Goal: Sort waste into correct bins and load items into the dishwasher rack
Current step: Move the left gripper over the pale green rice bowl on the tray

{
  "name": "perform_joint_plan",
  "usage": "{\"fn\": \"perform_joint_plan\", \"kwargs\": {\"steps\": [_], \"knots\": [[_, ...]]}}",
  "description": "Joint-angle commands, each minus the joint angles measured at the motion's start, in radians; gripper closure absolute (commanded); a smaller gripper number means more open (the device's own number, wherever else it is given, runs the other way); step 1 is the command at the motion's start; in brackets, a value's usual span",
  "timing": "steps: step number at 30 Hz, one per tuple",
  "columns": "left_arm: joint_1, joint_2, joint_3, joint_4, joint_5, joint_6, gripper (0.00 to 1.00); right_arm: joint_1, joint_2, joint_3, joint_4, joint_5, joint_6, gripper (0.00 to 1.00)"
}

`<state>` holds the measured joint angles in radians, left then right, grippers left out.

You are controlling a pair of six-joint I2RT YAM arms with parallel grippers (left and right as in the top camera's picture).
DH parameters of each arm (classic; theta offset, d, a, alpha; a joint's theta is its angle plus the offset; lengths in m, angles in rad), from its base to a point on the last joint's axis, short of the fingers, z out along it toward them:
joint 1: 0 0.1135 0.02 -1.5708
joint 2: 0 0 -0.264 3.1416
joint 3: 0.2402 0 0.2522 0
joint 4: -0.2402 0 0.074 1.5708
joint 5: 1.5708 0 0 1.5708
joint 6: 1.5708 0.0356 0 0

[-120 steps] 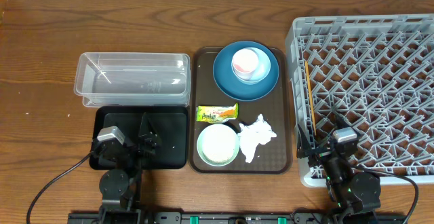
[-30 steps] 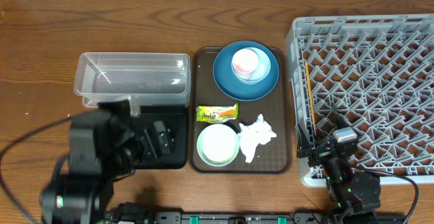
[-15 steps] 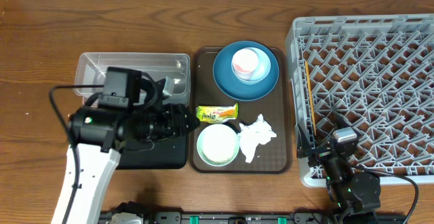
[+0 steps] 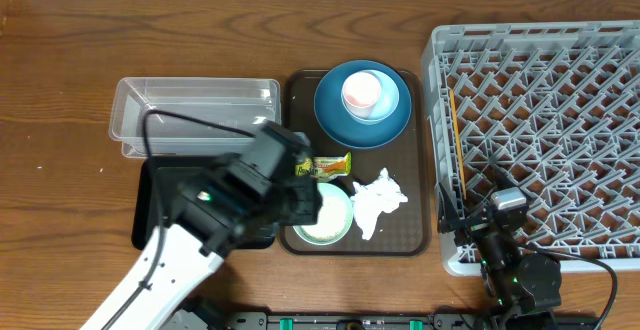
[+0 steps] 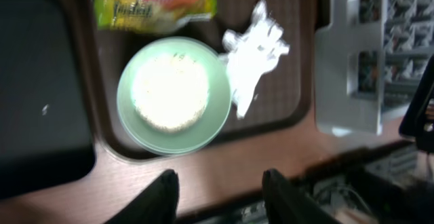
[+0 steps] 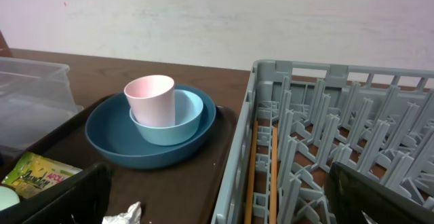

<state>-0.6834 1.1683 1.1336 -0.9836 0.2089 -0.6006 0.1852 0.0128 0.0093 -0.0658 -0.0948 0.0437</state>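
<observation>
1. Left arm has swung right. Half a second ago it was over the clear tub [image 4: 195,110] and black tray [image 4: 150,210]; now it overlaps the brown tray's [image 4: 424,170] left edge.
2. Left gripper [image 5: 220,193]: fingers apart, nothing between them, hanging near the mint bowl [image 5: 218,112] of rice [image 5: 169,91].
3. Wrapper [image 5: 154,3] and napkin [image 5: 252,51] unmoved on the brown tray, beside the bowl.
4. Blue plate [image 4: 335,125] unmoved, carrying the pink cup [image 4: 360,90] and light-blue bowl [image 4: 388,102].
5. Right gripper [image 6: 220,193] still spread wide, empty, parked at the rack's [image 4: 540,120] near corner.
</observation>
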Motion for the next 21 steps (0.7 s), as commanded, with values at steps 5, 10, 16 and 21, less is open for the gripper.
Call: {"fn": "perform_joint_plan", "kwargs": {"steps": [5,10,16,21], "knots": [[-0.196,0.110,-0.006,0.101,-0.232,-0.138,0.59,0.003,-0.002,-0.004,-0.001,0.009,-0.008,0.01],[-0.253,0.220,-0.006,0.156,-0.259,-0.138,0.59,0.003,-0.002,-0.004,-0.001,0.009,-0.008,0.01],[-0.259,0.347,-0.006,0.169,-0.259,-0.138,0.64,0.003,-0.002,-0.004,-0.001,0.009,-0.008,0.01],[-0.259,0.423,-0.006,0.183,-0.259,-0.138,0.69,0.003,-0.002,-0.004,-0.001,0.009,-0.008,0.01]]}}
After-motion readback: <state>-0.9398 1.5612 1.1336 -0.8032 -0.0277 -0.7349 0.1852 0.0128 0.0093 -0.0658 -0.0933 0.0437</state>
